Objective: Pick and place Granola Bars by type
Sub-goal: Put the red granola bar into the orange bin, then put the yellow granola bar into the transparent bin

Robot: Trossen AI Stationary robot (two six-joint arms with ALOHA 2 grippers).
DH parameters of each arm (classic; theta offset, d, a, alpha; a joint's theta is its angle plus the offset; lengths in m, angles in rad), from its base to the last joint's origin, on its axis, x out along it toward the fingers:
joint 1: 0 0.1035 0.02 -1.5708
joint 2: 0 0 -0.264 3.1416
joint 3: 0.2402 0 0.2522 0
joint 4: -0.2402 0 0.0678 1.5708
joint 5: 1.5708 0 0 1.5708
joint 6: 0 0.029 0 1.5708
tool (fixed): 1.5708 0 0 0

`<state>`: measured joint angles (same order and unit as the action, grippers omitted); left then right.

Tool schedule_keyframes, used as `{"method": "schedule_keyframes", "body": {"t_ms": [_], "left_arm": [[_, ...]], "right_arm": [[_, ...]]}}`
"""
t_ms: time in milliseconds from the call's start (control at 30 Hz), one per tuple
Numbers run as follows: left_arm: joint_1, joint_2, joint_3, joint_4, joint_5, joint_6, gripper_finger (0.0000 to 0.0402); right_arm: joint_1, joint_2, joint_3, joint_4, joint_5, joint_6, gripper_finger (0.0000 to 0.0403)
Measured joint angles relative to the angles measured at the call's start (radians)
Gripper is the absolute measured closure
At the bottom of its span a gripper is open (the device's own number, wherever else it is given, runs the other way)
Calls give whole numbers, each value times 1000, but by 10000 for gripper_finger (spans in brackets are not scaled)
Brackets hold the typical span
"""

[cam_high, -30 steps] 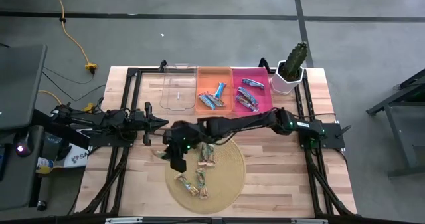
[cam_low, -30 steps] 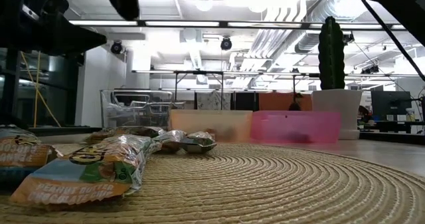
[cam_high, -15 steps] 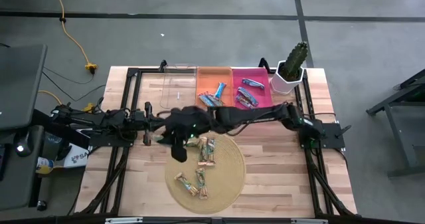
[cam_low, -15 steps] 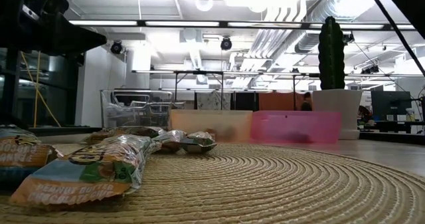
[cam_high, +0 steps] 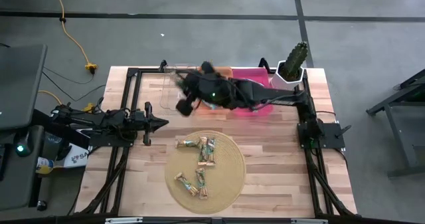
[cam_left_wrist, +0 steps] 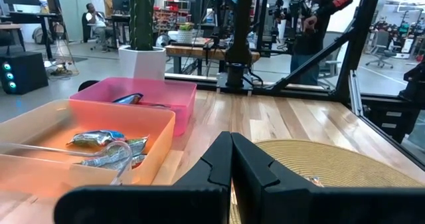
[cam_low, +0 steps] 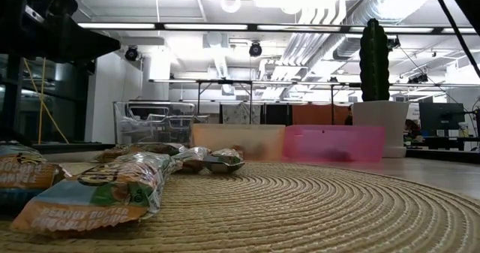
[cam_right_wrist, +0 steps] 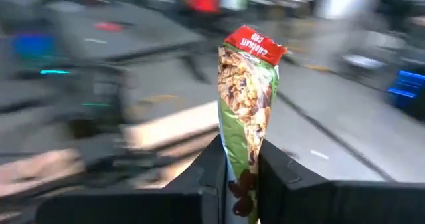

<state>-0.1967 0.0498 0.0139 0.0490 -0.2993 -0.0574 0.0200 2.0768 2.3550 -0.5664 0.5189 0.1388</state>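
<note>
Round woven mat sits near on the wooden table. Far right, a potted cactus beside the pink bin

The right arm stretches from its base by the bench's right edge across toward the far edge, its wrist bent over the far middle of the bench. The right tool has its two dark fingers pinched on the lower end of a granola bar, which stands upright between them. The left arm lies low along the bench's left edge, reaching inward level with the bench top. The left tool points toward the middle of the bench, its fingers pressed flat together with nothing between them.
</note>
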Motion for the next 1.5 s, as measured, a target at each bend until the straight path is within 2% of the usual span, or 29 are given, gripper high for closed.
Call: {"method": "schedule_keyframes", "body": {"t_ms": [133,267,367,533,800,967,1133,1500], "left_arm": [[0,0,0,0,0,0,401],[0,0,0,0,0,0,401],[0,0,0,0,0,0,401],[0,0,0,0,0,0,401],[0,0,0,0,0,0,401],[0,0,0,0,0,0,401],[0,0,0,0,0,0,401],[0,0,0,0,0,0,401]], "right_arm": [[-52,-1,0,-135,177,109,358],[-121,2,-25,-272,201,284,360],[-176,7,-81,-353,139,407,363],[-257,7,-256,-335,-43,544,357],[-353,8,-625,-56,-356,681,362],[-391,9,-748,104,-501,733,365],[-397,9,-769,159,-526,751,350],[-400,8,-765,170,-494,728,299]]}}
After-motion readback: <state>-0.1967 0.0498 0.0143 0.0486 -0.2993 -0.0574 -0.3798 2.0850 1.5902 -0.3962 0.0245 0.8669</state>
